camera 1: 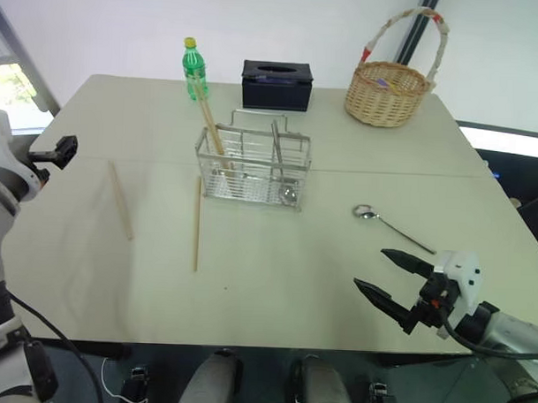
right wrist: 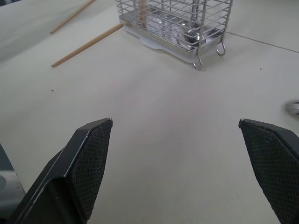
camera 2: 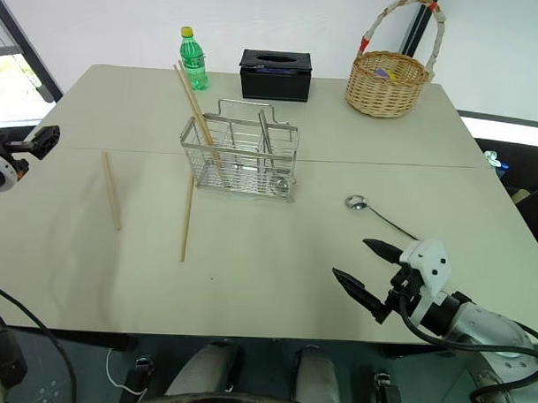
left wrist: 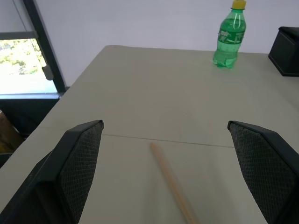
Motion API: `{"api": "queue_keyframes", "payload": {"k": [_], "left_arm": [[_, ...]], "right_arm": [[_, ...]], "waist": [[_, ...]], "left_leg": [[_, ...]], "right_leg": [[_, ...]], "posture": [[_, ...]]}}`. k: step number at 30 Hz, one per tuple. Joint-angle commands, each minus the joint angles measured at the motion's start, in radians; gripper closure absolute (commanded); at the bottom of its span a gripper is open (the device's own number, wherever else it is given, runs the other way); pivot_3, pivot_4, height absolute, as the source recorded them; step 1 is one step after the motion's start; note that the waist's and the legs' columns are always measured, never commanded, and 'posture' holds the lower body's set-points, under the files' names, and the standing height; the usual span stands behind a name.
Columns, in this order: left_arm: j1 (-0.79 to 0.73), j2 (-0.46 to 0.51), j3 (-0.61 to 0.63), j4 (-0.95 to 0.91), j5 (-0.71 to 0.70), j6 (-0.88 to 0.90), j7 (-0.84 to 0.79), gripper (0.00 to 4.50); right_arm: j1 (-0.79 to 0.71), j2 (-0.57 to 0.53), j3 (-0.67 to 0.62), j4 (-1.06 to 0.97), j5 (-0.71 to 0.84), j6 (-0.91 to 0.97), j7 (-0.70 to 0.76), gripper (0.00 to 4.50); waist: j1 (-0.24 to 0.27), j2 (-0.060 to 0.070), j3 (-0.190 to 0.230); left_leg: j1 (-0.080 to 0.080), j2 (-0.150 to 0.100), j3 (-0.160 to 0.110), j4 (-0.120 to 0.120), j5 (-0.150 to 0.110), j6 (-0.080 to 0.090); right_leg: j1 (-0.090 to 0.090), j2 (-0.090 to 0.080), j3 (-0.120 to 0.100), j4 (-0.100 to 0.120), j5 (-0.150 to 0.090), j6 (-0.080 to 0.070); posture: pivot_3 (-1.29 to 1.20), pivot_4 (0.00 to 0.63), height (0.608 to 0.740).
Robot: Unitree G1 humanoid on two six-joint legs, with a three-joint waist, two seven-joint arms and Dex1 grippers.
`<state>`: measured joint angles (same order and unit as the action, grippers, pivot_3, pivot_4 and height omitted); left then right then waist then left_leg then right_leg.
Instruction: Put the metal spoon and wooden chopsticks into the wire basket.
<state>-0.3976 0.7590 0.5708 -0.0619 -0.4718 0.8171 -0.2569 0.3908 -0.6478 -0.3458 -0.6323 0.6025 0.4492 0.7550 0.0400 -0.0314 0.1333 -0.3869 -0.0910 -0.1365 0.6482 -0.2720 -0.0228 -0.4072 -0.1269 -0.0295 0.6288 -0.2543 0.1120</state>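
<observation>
Shiny metal spoon [camera 1: 392, 223], oval bowl, thin handle

Silver wire basket [camera 1: 254, 166], tan chopsticks [camera 1: 197, 224], green bottle [camera 1: 194, 68], black tissue box [camera 1: 277, 85]

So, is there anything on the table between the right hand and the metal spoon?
No, nothing visible. The right hand is open over bare table, and the metal spoon lies just beyond it, apart from the wire basket.
</observation>
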Motion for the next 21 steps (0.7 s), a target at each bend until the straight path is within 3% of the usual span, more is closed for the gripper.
{"api": "queue_keyframes", "payload": {"k": [1,21], "left_arm": [[-0.018,0.012,0.027,-0.034,-0.004,-0.013,0.006,0.0],[-0.009,0.016,0.042,-0.042,0.0,-0.02,0.018,0.0]], "right_arm": [[-0.006,0.006,-0.009,-0.008,0.008,-0.019,0.001,0.02],[-0.047,-0.026,-0.027,0.038,-0.004,-0.04,0.035,0.02]], "waist": [[0.0,0.0,0.0],[0.0,0.0,0.0]], "left_leg": [[0.0,0.0,0.0,0.0,0.0,0.0],[0.0,0.0,0.0,0.0,0.0,0.0]], "right_leg": [[0.0,0.0,0.0,0.0,0.0,0.0],[0.0,0.0,0.0,0.0,0.0,0.0]], "posture": [[0.0,0.15,0.661],[0.0,0.15,0.661]]}}
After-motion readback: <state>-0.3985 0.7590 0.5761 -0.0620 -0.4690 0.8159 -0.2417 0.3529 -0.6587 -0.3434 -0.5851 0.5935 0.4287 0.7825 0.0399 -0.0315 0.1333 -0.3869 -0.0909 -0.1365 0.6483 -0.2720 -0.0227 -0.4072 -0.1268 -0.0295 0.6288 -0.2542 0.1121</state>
